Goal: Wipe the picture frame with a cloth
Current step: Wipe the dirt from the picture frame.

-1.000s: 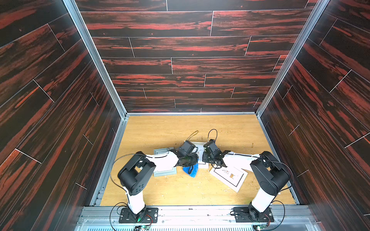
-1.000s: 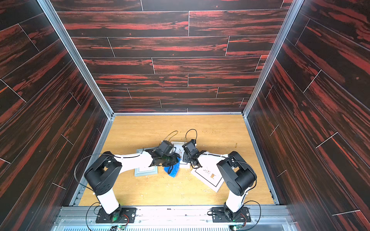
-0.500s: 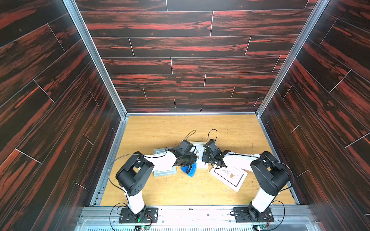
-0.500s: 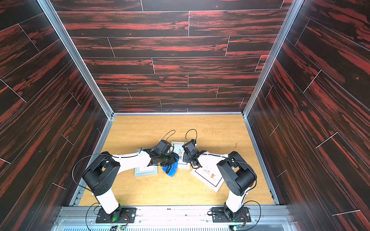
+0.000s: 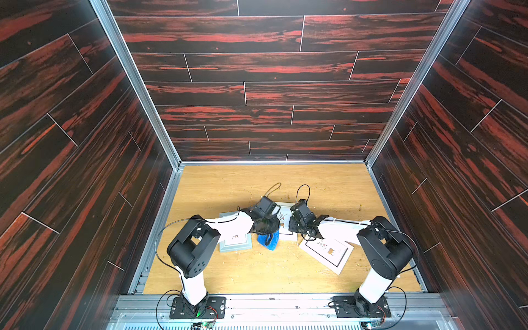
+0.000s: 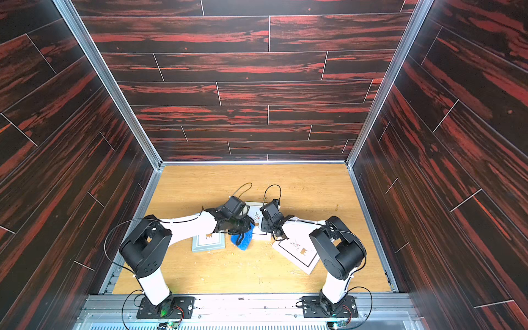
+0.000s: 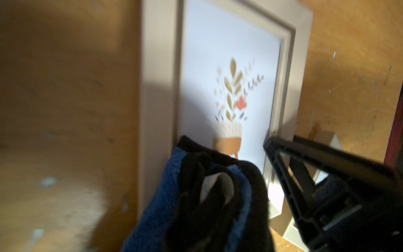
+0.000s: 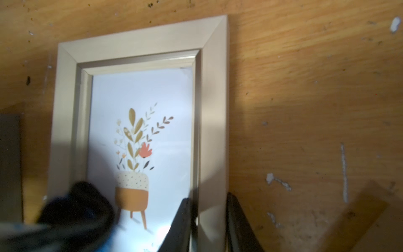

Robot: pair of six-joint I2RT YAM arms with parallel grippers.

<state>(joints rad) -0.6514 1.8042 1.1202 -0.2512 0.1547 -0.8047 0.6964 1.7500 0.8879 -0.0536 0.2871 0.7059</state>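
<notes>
The left gripper (image 5: 267,225), clenched on the bunched blue microfibre cloth (image 5: 270,243), has dragged it slightly toward the robot's left over the near end of the beige picture frame (image 8: 214,109), which the right gripper (image 8: 208,209) pinches by 1 side rail, so wiping seems underway.

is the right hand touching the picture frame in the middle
Touching. The right wrist view shows the right hand clamped on the picture frame, pressing its side rail from both sides.
</notes>
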